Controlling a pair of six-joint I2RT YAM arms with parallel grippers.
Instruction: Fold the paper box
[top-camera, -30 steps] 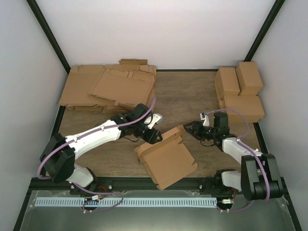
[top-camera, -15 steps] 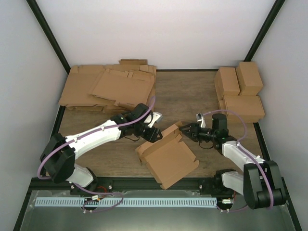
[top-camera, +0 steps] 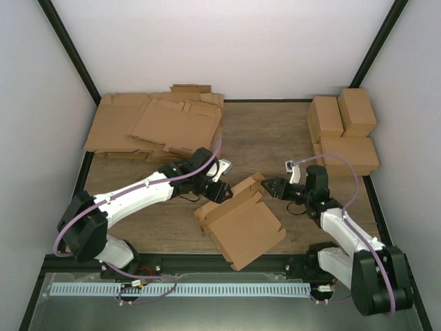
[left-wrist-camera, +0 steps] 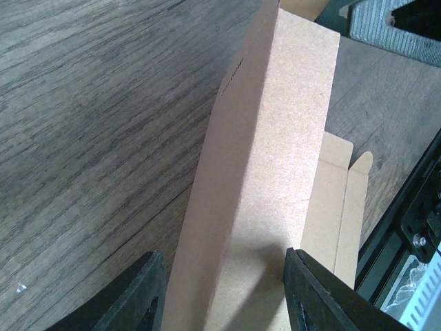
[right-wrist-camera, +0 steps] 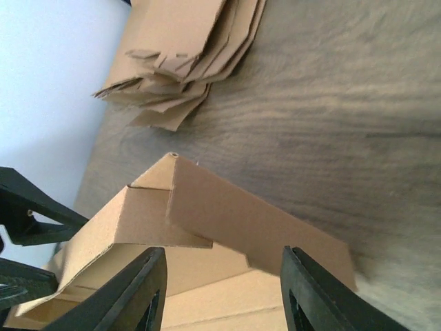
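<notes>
Wide shot from above: the wooden table point(top-camera: 275, 138) carries a sprawling stack of flat cardboard sheets point(top-camera: 158, 124) at the far left and a cluster of closed brown boxes point(top-camera: 342, 131) at the far right. Only this view takes in both piles and both arms at once.

The paper box point(top-camera: 241, 224) sits front and centre, half formed, with its big panel lying flat and its far wall raised. The left gripper point(top-camera: 220, 191) is at that wall's middle and the right gripper point(top-camera: 269, 185) is just off the corner flap.

The left wrist camera shows what the overhead cannot. The raised wall sits in the gap between the two black fingers point(left-wrist-camera: 141, 296), but the left gripper is not closed on the paper box.

On the right wrist camera the jaws stand spread, with the folded corner just ahead of the fingertips point(right-wrist-camera: 155, 276). I can't tell whether they touch it. The sheet stack shows up again behind.
</notes>
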